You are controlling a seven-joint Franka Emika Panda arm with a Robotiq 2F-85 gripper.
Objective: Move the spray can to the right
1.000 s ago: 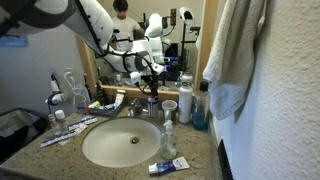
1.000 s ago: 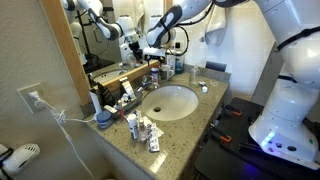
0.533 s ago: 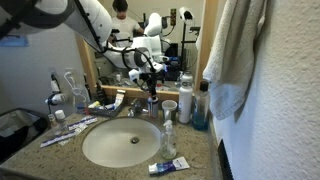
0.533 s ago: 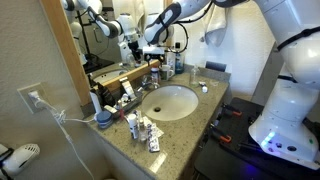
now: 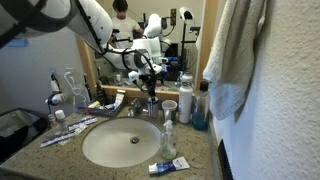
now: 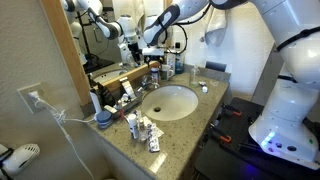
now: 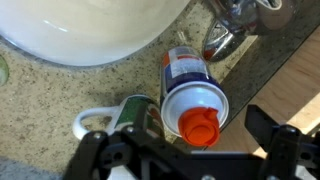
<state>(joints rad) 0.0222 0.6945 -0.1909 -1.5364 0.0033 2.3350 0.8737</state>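
Arm: My white arm (image 6: pixel 186 12) reaches across to the back of the counter. The wrist is bent so the gripper (image 5: pixel 151 88) points straight down beside the faucet, close to the wooden mirror frame.
Fingers: In the wrist view the dark fingers (image 7: pixel 285 145) are spread wide, one at each side of the bottom edge. They have hold of nothing. The can's top sits in the gap between them, and I see no contact.
Spray can: The spray can (image 7: pixel 190 88) stands upright on the counter directly under the gripper, beside the faucet. In the first exterior view I can make it out there, just under the gripper.
Can shape: It is a slim cylinder with a smooth white domed top, an orange-red nozzle and a blue and red label on the body.
Counter: The counter (image 7: pixel 40 100) is speckled beige-brown stone with a matte grain.
Sink: The sink (image 7: pixel 90 30) is a smooth, glossy white oval basin.
Faucet: The faucet (image 7: pixel 235 25) is polished chrome with bright reflections.
Neighbour: A dark green round thing (image 7: pixel 132 112) with a white loop lies just beside the can. I cannot tell whether they touch.
Towel: A pale, soft towel (image 5: pixel 235 50) hangs in folds at the wall.
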